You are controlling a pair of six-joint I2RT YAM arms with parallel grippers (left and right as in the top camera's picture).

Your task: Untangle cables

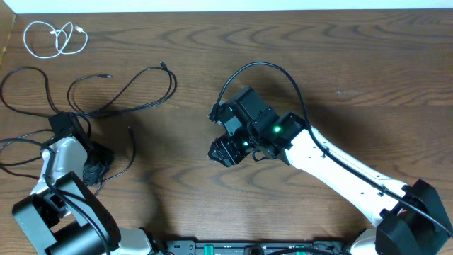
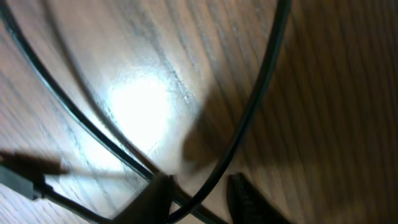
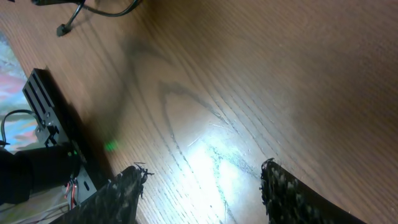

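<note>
A small white cable [image 1: 55,37] lies coiled at the far left corner. Long black cables [image 1: 134,88] loop and cross over the left part of the wooden table. My left gripper [image 1: 95,168] hangs low over that tangle. In the left wrist view two black cables [image 2: 261,93] cross between its fingers [image 2: 155,199]; the left finger touches them and the right finger stands apart, so the left gripper [image 2: 200,180] is narrowly open. My right gripper [image 1: 221,150] is open over bare wood at mid-table, with nothing between its fingertips [image 3: 200,168].
A black plug end [image 2: 18,180] lies left of the left fingers. The arms' base rail [image 1: 241,248] runs along the near edge and shows as a black rail [image 3: 46,106] in the right wrist view. A cable end [image 3: 68,25] lies far from the right gripper.
</note>
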